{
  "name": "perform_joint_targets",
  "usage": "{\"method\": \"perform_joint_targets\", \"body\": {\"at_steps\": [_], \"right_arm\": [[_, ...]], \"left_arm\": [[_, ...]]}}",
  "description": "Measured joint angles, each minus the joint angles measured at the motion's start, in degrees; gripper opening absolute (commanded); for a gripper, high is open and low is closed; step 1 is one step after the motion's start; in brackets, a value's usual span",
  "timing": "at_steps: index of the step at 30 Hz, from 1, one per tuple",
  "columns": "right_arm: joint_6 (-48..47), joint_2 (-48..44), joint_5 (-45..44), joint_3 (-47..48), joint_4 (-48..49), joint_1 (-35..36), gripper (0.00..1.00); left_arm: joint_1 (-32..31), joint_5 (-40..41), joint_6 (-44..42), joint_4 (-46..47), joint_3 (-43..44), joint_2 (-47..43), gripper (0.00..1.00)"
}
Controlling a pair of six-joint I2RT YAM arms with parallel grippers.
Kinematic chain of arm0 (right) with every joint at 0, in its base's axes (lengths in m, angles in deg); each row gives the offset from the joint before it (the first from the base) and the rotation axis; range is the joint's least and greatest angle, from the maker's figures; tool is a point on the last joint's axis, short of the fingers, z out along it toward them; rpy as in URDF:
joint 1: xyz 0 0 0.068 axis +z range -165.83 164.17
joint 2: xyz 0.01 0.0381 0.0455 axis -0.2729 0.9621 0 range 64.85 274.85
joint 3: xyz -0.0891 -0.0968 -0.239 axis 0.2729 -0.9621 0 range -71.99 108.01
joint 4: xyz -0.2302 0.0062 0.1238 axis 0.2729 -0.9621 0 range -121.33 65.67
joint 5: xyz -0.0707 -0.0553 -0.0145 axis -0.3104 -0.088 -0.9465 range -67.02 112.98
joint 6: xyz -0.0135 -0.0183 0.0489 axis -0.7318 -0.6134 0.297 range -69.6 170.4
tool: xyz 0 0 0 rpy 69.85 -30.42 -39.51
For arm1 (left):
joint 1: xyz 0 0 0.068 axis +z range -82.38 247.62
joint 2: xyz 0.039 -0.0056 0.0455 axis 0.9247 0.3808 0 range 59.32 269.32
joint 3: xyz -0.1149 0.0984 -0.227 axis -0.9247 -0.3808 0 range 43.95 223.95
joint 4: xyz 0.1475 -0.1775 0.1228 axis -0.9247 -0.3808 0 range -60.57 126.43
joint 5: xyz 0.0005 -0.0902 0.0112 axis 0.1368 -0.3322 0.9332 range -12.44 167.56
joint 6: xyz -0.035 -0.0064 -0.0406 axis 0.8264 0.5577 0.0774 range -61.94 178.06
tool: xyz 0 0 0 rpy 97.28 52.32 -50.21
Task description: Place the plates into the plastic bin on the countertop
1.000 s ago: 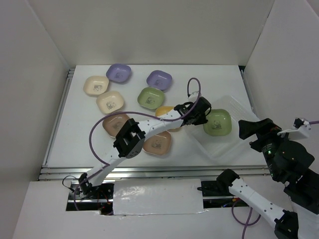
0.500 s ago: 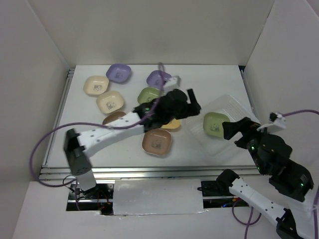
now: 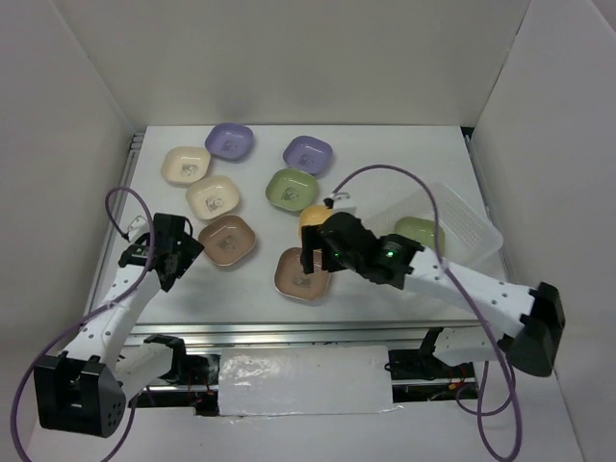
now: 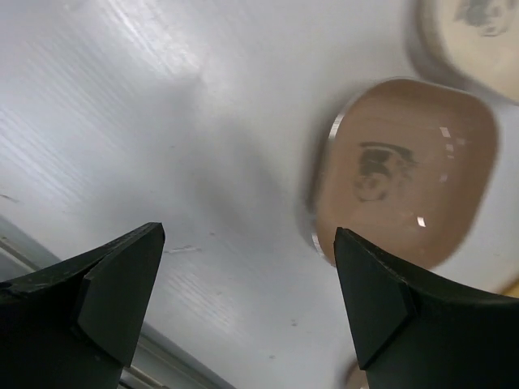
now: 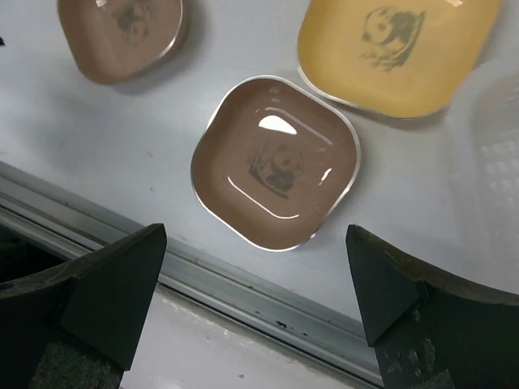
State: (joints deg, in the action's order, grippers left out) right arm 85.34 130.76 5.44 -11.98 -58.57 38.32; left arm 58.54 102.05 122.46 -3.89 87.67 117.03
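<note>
The left jaws stand wide apart and hold nothing, hanging over the tabletop (image 3: 144,207) just left of the left brown plate (image 3: 227,240). In the left wrist view both dark fingers (image 4: 89,300) are clear of that plate (image 4: 405,170), and a cream plate (image 4: 470,20) is cut off at the top corner.

Only the top view shows all the far plates still on the tabletop: two cream ones (image 3: 185,165) (image 3: 213,196), two purple ones (image 3: 229,141) (image 3: 307,152) and a green plate (image 3: 292,188).

The right jaws are also spread wide and empty, above the near brown plate (image 3: 301,274). The right wrist view shows this plate (image 5: 276,162) whole between the fingers (image 5: 97,300), whereas from above the arm covers its far edge and most of the yellow plate (image 3: 314,216). From the wrist the yellow plate (image 5: 397,44) lies just beside the brown one, its top cut off.

One pale green plate (image 3: 416,231) lies inside the plastic bin (image 3: 467,226), partly behind the arm. The bin's edge (image 5: 495,138) is a blur in the wrist view.
</note>
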Motion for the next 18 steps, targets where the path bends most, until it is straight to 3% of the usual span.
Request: {"method": "perform_joint_targets", "body": {"at_steps": [6,15,18], "right_arm": [[2.8,13.1,-0.7,0.4,4.3,7.3,1.0],[3.6,14.2,-2.7,4.7,5.5,12.6,1.0],[3.8,14.2,-3.1,4.7,5.5,12.8,1.0]], "left_arm": [[8.2,-6.7,-4.7,5.2,-5.1,2.4,0.99],[8.4,-13.2,-7.4,19.6,-5.6,16.7,0.99],[7.5,-13.5,-7.3,22.8,-5.5,18.7,0.92]]}}
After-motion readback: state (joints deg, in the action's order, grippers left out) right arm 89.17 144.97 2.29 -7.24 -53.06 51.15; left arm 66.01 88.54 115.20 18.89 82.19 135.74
